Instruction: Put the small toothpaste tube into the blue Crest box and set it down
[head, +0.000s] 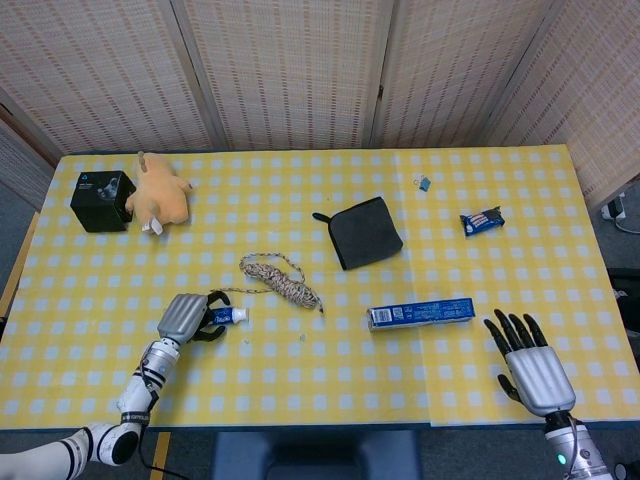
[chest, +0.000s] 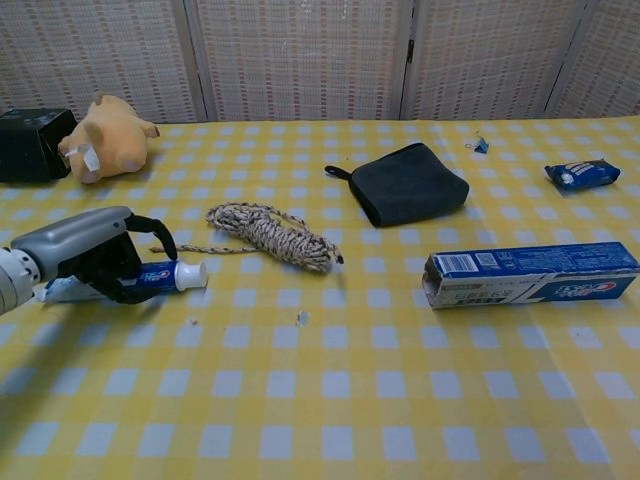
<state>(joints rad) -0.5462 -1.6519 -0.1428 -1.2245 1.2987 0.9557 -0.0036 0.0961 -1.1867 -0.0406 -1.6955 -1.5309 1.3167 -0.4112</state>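
Note:
The small toothpaste tube (head: 230, 315) (chest: 172, 274) lies on the yellow checked table, white cap pointing right. My left hand (head: 185, 316) (chest: 88, 258) sits over its tail end, dark fingers curled around the tube's body with the thumb on the near side. The tube still rests on the cloth. The blue Crest box (head: 420, 313) (chest: 530, 275) lies flat to the right, its open end facing left. Near the front right table edge, my right hand (head: 528, 366) is open with fingers spread and nothing in it; only the head view shows it.
A coiled rope (head: 282, 277) (chest: 268, 232) lies just right of the tube. Further back are a dark pouch (head: 365, 232) (chest: 410, 185), a plush toy (head: 158, 195) (chest: 103, 138), a black box (head: 102, 200), a blue snack packet (head: 482, 220) (chest: 582, 174) and a small clip (head: 424, 182).

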